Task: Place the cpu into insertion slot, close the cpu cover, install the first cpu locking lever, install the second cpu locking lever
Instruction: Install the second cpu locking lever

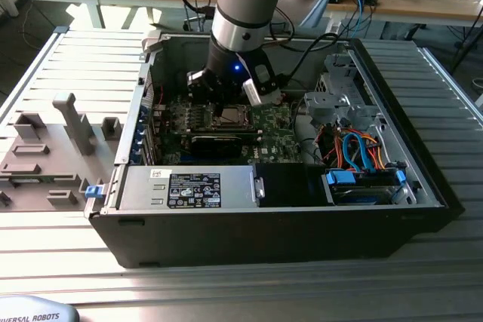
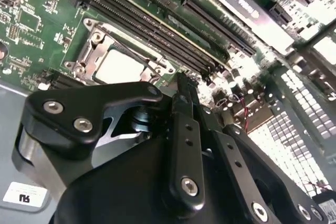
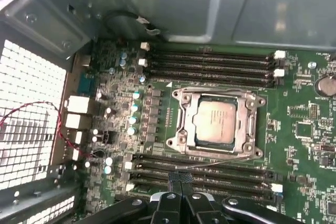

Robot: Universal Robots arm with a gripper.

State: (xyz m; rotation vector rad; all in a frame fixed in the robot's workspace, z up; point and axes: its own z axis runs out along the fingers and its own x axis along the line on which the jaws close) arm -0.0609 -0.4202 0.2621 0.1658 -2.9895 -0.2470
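The cpu (image 3: pixel 214 119) is silver-grey inside the silvery cpu cover (image 3: pixel 185 99). Around it the circuit board (image 3: pixel 302 129) is green. At its 12 and 6 o'clock lie black memory slots (image 3: pixel 210 61) with white clips. The gripper (image 3: pixel 181 191) is black.

Open PC case (image 1: pixel 302 239) on slatted table (image 1: pixel 423 292). Inside: green board (image 3: pixel 304 129), RAM slots (image 3: pixel 210 61), blue and orange cables (image 1: pixel 362 152). Grey fixtures (image 1: pixel 45 156) at exterior view's left.

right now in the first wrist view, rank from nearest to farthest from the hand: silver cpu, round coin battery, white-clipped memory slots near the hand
1. The black memory slots with white clips, directly beside the black hand.
2. The small square silver-topped cpu, seated in its metal-framed socket mid-board.
3. The round silver coin battery, at the board's far edge.
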